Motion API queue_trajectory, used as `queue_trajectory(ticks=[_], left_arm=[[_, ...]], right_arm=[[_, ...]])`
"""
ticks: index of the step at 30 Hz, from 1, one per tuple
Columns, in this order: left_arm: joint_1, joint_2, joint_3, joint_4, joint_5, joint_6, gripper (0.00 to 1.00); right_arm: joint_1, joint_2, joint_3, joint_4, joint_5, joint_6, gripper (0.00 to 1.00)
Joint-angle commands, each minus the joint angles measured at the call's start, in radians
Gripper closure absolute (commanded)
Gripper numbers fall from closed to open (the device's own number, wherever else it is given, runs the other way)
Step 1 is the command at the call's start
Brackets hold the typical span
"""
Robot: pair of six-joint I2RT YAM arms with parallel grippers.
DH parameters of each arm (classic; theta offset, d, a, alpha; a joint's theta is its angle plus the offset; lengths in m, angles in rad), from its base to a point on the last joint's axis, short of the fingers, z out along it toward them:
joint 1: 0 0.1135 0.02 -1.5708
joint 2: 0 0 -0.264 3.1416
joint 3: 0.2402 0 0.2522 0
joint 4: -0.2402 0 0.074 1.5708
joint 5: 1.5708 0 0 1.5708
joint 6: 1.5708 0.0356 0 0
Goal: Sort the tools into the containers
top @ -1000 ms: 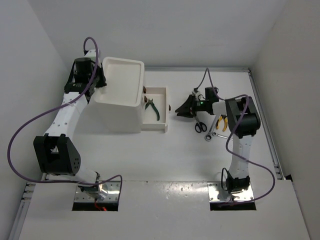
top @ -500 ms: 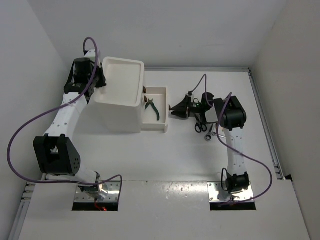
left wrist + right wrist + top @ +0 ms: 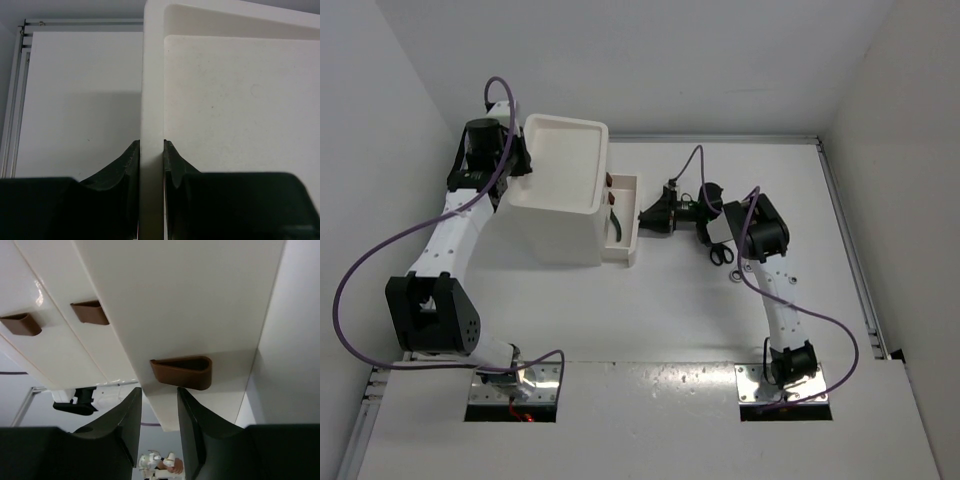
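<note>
Right gripper (image 3: 651,217), fingers narrowly parted and empty, is pressing the partly open drawer (image 3: 632,190) on the white box's (image 3: 555,238) right side. The drawer is holding the green-handled pliers (image 3: 617,228). Left gripper (image 3: 151,145) is clamping the top tray rim (image 3: 152,75). Likely risk: the pliers catching and jamming the drawer.

Two arms (image 3: 450,240) (image 3: 775,300), one white box (image 3: 555,230), three brown handles (image 3: 182,372) (image 3: 90,312) (image 3: 20,324), one scissors (image 3: 720,252), one green-handled pliers (image 3: 618,230).

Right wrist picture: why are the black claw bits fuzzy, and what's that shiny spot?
Right wrist view: the right claw sits close to the lens, so it is out of focus, while the brown handle looks sharper; the shiny spot is light glare on a drawer front. Left wrist view: the left claw, gripping the white box, blurs the same way.
</note>
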Motion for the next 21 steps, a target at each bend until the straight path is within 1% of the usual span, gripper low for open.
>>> queue_trajectory(ticks=[1,6,8,9,11,17,19,21], left_arm=[[-0.009,0.052,-0.108,-0.125,0.056,-0.065,1.0],[-0.009,0.052,-0.108,-0.125,0.056,-0.065,1.0],[-0.009,0.052,-0.108,-0.125,0.065,-0.065,1.0],[-0.009,0.052,-0.108,-0.125,0.065,-0.065,1.0],[-0.009,0.061,-0.108,-0.125,0.065,-0.065,1.0],[-0.009,0.07,-0.108,-0.115,0.065,-0.065,1.0],[-0.009,0.07,-0.108,-0.115,0.065,-0.065,1.0],[-0.009,0.07,-0.108,-0.115,0.065,-0.065,1.0]], right_arm=[[0.048,0.039,0.058,0.12,0.022,0.047,0.65],[0.071,0.09,0.081,0.168,0.063,0.095,0.65],[0.071,0.101,0.09,0.177,0.077,0.095,0.68],[0.071,0.122,0.1,0.177,0.089,0.105,0.68],[0.08,0.138,0.1,0.186,0.119,0.133,0.74],[0.109,0.184,0.118,0.23,0.201,0.231,0.77],[0.121,0.193,0.141,0.24,0.201,0.256,0.77],[0.141,0.193,0.141,0.24,0.233,0.256,0.78]])
